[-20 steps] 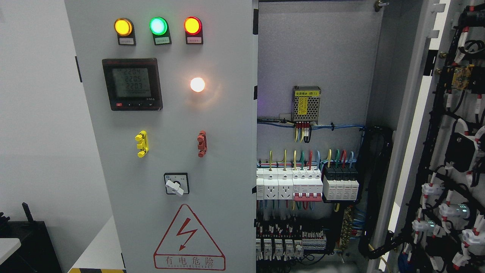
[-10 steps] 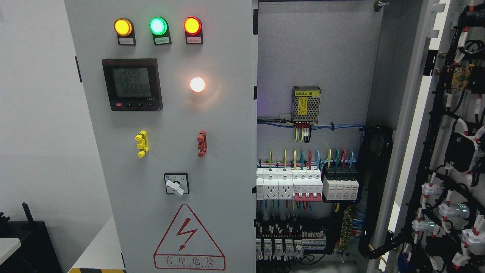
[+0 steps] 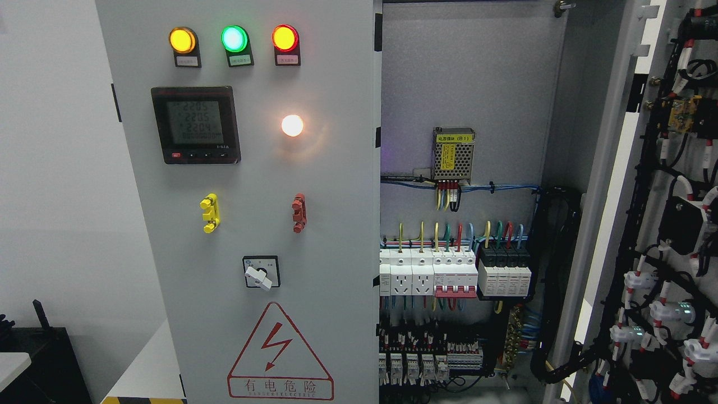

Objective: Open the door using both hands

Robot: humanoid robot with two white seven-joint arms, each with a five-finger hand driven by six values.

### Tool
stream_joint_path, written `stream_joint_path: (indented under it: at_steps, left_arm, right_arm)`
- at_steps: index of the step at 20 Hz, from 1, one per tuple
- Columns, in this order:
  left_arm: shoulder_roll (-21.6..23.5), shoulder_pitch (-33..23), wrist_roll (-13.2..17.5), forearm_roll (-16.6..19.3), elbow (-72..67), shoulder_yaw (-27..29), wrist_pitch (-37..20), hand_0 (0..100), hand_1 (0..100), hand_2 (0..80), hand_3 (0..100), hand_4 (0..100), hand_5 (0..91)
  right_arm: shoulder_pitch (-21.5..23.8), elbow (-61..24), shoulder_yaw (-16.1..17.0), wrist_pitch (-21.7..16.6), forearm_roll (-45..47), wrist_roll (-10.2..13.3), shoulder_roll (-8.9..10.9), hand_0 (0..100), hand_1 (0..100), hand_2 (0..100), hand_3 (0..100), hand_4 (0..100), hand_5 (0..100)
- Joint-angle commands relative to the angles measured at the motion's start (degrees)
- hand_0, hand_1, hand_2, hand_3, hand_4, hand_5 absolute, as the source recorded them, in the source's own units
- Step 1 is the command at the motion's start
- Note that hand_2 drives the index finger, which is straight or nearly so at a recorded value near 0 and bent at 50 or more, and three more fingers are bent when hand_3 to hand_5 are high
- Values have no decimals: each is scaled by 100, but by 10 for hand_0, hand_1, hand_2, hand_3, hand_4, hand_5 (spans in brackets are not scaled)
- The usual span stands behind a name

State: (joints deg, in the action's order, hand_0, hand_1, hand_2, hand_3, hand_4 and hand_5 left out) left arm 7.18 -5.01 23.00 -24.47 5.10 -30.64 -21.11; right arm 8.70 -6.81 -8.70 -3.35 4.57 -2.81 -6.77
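Neither hand is in the head view, nor any part of an arm, so we cannot tell whether the fingers are released, clenched or grasping anything.

Task object: the grey sheet-metal left door [image 3: 247, 224] stands shut or nearly so, its free vertical edge [image 3: 377, 196] bordering the exposed cabinet interior [image 3: 465, 84]. The grey right door [image 3: 667, 224] is swung wide, its wired inner face turned toward us.

Judgement: the right leaf looks done; the left leaf is what remains. To do this well we would bring a hand to the free edge, not the face, since the face carries things best left untouched: three round indicator lamps, amber [image 3: 182, 40], green [image 3: 234, 38] and red [image 3: 285, 37]; a black digital meter [image 3: 196, 124]; a lit white pilot lamp [image 3: 292, 125]; a yellow clip [image 3: 209, 213]; a red clip [image 3: 299, 213]; a white rotary selector switch [image 3: 259, 275]. No handle visible. Pull in an arc about the hinges on the door's left side; keep fingers clear of the white breaker row [image 3: 429, 272] just inside.

Surface: smooth painted metal, probably slippery; a hooked grip behind the edge should hold better than a pinch.

Room: plain white wall [image 3: 56, 168] at left, dark furniture [image 3: 39, 359] in the lower left corner.
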Motion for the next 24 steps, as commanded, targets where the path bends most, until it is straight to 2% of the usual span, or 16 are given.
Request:
stream_joint_path:
  at_steps: [1, 3, 6, 8, 12, 14, 17, 19, 21, 24]
  left_arm:
    - [-709, 0, 2, 21, -501, 471, 19, 0, 0, 0, 0, 41, 0]
    - [-779, 26, -6, 108, -685, 741, 19, 0, 0, 0, 0, 41, 0]
    - [-850, 158, 2, 1353, -774, 1672, 10, 0, 0, 0, 0, 41, 0]
    - [-858, 158, -6, 1777, -748, 2095, 10, 0, 0, 0, 0, 41, 0]
    - [-894, 158, -50, 1945, -721, 2885, 28, 0, 0, 0, 0, 41, 0]
    - [-902, 158, -85, 2164, -695, 3211, 124, 0, 0, 0, 0, 41, 0]
    - [-902, 158, -243, 2525, -686, 3984, 457, 0, 0, 0, 0, 41, 0]
    - [-885, 158, -419, 2578, -669, 4249, 581, 0, 0, 0, 0, 41, 0]
    - [-876, 158, -437, 2718, -660, 4504, 852, 0, 0, 0, 0, 42, 0]
    - [-876, 158, -437, 3192, -651, 4847, 1205, 0, 0, 0, 0, 42, 0]
  right_arm:
    - [0, -5, 0, 1, 0, 0, 0, 0, 0, 0, 0, 0, 0]
    - [0, -5, 0, 1, 0, 0, 0, 0, 0, 0, 0, 0, 0]
    - [0, 4, 0, 1, 8, 0, 0, 0, 0, 0, 0, 0, 0]
    - [0, -5, 0, 1, 0, 0, 0, 0, 0, 0, 0, 0, 0]
    - [0, -5, 0, 1, 0, 0, 0, 0, 0, 0, 0, 0, 0]
    - [0, -5, 0, 1, 0, 0, 0, 0, 0, 0, 0, 0, 0]
    - [0, -5, 0, 1, 8, 0, 0, 0, 0, 0, 0, 0, 0]
    - [0, -5, 0, 1, 0, 0, 0, 0, 0, 0, 0, 0, 0]
    - [0, -5, 0, 1, 0, 0, 0, 0, 0, 0, 0, 0, 0]
    - [0, 4, 0, 1, 0, 0, 0, 0, 0, 0, 0, 0, 0]
